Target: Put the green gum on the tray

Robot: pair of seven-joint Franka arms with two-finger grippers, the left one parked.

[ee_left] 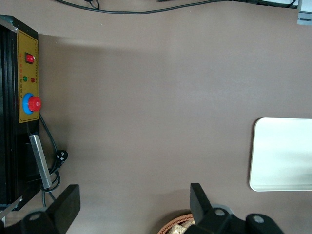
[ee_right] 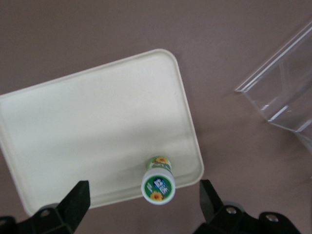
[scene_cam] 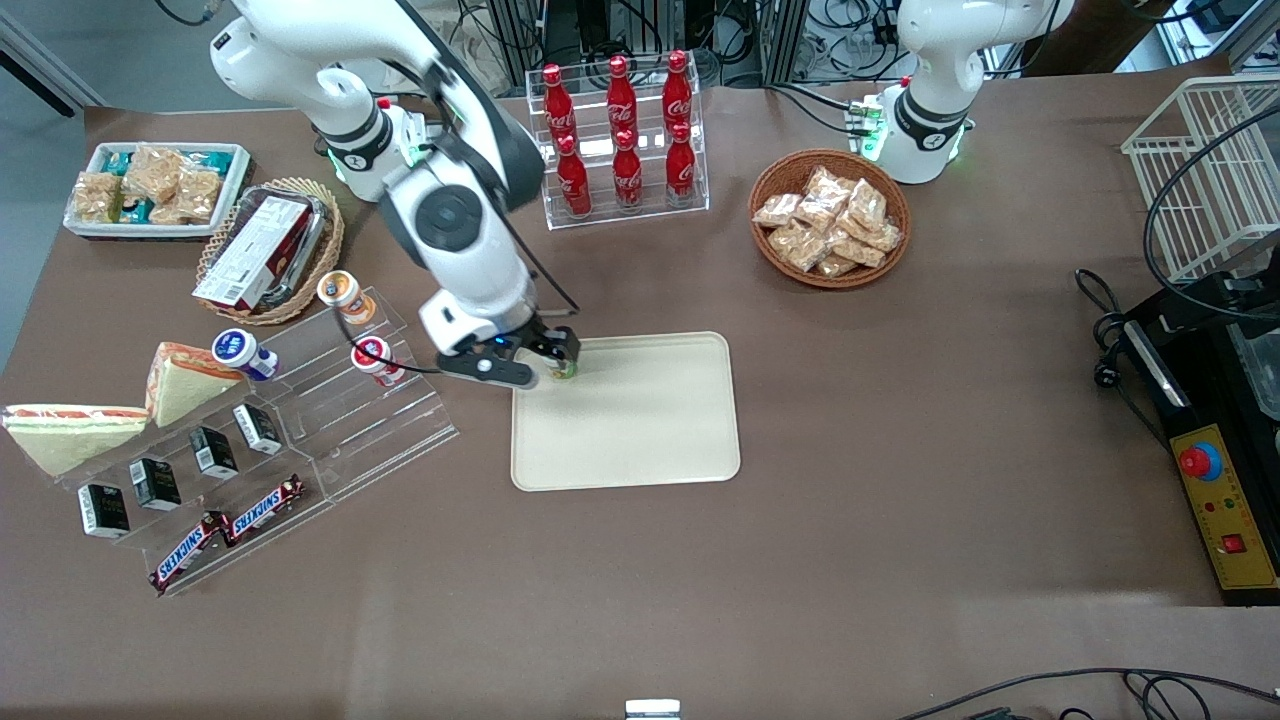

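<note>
Green gum (ee_right: 158,184) stands on tray (ee_right: 73,126) between spread jaws of gripper (ee_right: 145,204).

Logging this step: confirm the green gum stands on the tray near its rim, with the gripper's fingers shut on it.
Not quite. The green gum does stand on the tray near its rim, but the gripper above it has its fingers spread wide, clear of the bottle. The right wrist view shows this.

SNICKERS reads on the two bars (scene_cam: 228,532) at the acrylic stand's near edge, at the end away from the working arm; Coca-Cola script on the red bottles (scene_cam: 622,130) in the clear rack. Green gum (ee_right: 158,185) lid label under the gripper (ee_right: 141,207): print illegible.
</note>
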